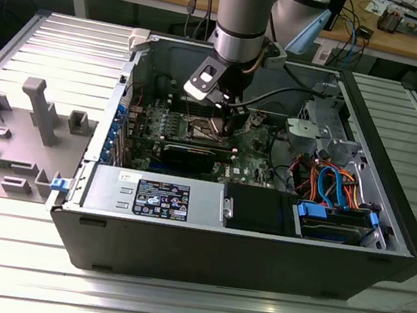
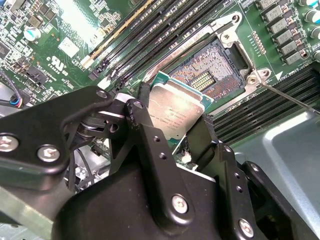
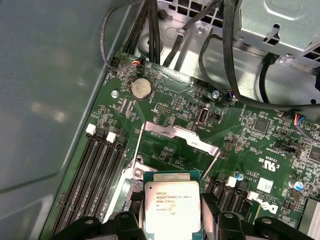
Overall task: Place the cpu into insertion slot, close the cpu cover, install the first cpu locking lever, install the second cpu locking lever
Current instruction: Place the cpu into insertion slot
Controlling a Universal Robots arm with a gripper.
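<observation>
Hovering mid-frame in the exterior view inside the open computer case (image 1: pixel 216 257), my gripper (image 2: pixel 171 122) pinched the cpu (image 2: pixel 179 109) by opposite edges, level, I judged, for seating, close above the bare insertion slot (image 2: pixel 212 70), whose cpu cover (image 3: pixel 177 136) stood swung up out of the way.

The grey-and-blue robot arm (image 1: pixel 242 19) points straight down, its black two-finger gripper (image 2: pixel 171 125) clamped on the silvery square cpu (image 3: pixel 172 207).
</observation>
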